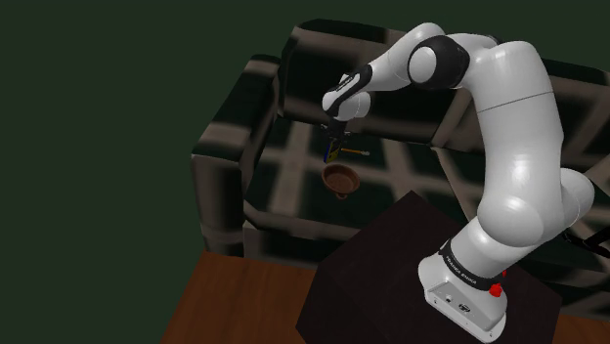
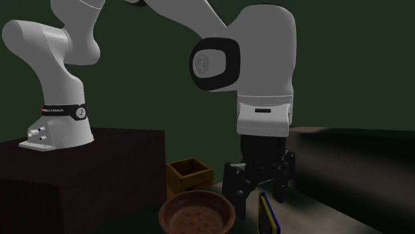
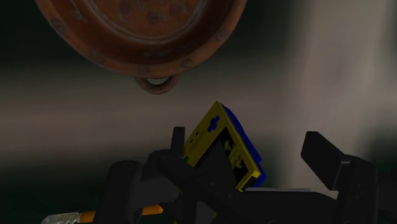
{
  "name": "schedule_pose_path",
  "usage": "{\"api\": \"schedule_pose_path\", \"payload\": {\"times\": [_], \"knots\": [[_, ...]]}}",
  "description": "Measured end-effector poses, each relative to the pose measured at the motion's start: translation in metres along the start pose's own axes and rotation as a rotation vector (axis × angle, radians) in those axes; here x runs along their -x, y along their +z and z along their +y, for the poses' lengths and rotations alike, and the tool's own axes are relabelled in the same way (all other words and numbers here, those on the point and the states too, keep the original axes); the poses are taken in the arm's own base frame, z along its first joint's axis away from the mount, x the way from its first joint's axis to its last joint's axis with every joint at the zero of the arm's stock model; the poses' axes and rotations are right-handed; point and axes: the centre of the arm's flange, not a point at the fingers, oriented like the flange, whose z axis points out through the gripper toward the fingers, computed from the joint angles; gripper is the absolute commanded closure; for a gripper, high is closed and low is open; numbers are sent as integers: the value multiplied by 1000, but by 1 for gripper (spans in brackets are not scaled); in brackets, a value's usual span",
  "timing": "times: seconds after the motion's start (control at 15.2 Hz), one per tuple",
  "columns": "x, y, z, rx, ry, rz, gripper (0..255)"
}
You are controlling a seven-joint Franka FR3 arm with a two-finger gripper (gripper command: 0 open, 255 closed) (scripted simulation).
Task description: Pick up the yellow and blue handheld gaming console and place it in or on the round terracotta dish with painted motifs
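Hanging over the sofa seat (image 3: 331, 76), the tool (image 3: 247, 143) is standing open, its fingers straddling but not clasping the yellow and blue console (image 3: 222, 143), which is tilting on edge. The terracotta dish (image 3: 140, 38) is lying just beyond.

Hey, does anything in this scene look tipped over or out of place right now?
Yes. The yellow and blue console stands tilted on edge, not lying flat, between the end effector's spread fingers, near the brown dish.

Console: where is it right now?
Second exterior view: the console stands on edge between the open gripper's fingers, just right of the terracotta dish on the sofa seat.
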Motion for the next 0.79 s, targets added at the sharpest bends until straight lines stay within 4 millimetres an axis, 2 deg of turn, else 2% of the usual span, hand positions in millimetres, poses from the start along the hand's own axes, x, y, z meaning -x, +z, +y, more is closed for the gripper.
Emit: {"api": "schedule_pose_path", "payload": {"times": [0.07,0.79], "knots": [[0,0,0,0,0,0,255],[0,-3,0,0,0,0,255]]}}
